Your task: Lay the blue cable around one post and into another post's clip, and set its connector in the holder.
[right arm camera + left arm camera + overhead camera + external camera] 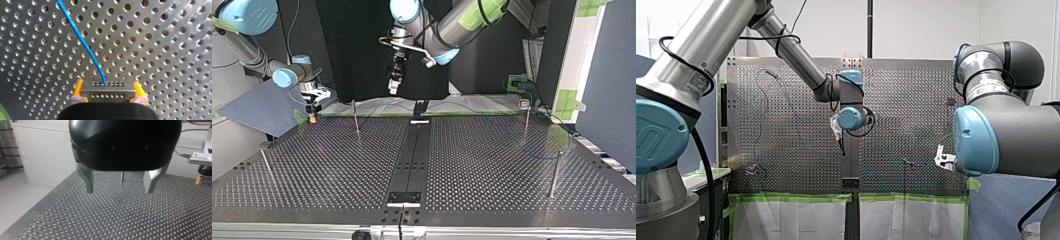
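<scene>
Silver arm tubes (786,47), blue joint caps (852,118), black cables (706,165)

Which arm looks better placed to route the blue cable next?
The right one, I'd say. The right claw is shut on the connector, with the blue cable trailing from it. The left claw hangs open and empty above the table.

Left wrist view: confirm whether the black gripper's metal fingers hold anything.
No: the metal fingers of my left gripper stand apart, with only the perforated table and a thin post beyond.
</scene>
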Controlling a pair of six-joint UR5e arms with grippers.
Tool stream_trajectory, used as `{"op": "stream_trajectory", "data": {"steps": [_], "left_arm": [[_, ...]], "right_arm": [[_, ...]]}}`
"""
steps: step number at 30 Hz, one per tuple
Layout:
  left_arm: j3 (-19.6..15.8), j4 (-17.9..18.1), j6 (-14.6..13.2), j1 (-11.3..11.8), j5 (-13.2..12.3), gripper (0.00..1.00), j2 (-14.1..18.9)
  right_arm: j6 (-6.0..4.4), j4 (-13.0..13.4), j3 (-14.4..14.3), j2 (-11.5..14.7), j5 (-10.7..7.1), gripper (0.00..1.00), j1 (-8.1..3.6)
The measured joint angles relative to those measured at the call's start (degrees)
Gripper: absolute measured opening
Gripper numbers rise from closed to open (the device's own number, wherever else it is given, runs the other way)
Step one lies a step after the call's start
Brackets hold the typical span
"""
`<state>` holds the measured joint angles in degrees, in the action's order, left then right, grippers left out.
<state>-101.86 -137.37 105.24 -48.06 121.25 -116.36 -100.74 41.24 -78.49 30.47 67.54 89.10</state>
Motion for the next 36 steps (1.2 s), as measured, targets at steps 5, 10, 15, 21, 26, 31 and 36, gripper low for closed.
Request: {"op": "stream_trajectory", "data": {"steps": [5,10,15,21,26,31,36], "left_arm": [[-2.65,0.57,0.64,0.53,-0.29,1.0,2.64],[-5.24,0.71,0.73,0.84,-0.42,1.0,5.24],[-7.38,0.66,0.64,1.33,-0.23,1.0,7.38],[-10.49,0.94,0.51,2.38,0.47,1.0,10.48],[-13.03,2.65,0.49,3.51,0.67,1.0,13.04],[-15.39,4.89,0.95,4.75,0.61,1.0,13.24],[-17.91,7.38,0.9,6.98,-1.16,1.0,12.18]], "right_arm": [[0.0,0.06,0.01,0.0,-0.3,0.0,0.25],[0.0,0.08,0.03,0.0,-0.43,0.0,0.44],[0.0,0.03,0.15,-0.01,-0.47,0.0,0.57],[0.0,-0.15,0.47,-0.08,-0.47,0.0,0.72],[0.0,-0.18,0.54,-0.08,-0.47,0.0,0.82],[0.0,-0.21,0.63,-0.09,-0.5,0.0,0.85],[0.0,-0.24,0.8,-0.09,-0.54,0.0,0.93]]}}
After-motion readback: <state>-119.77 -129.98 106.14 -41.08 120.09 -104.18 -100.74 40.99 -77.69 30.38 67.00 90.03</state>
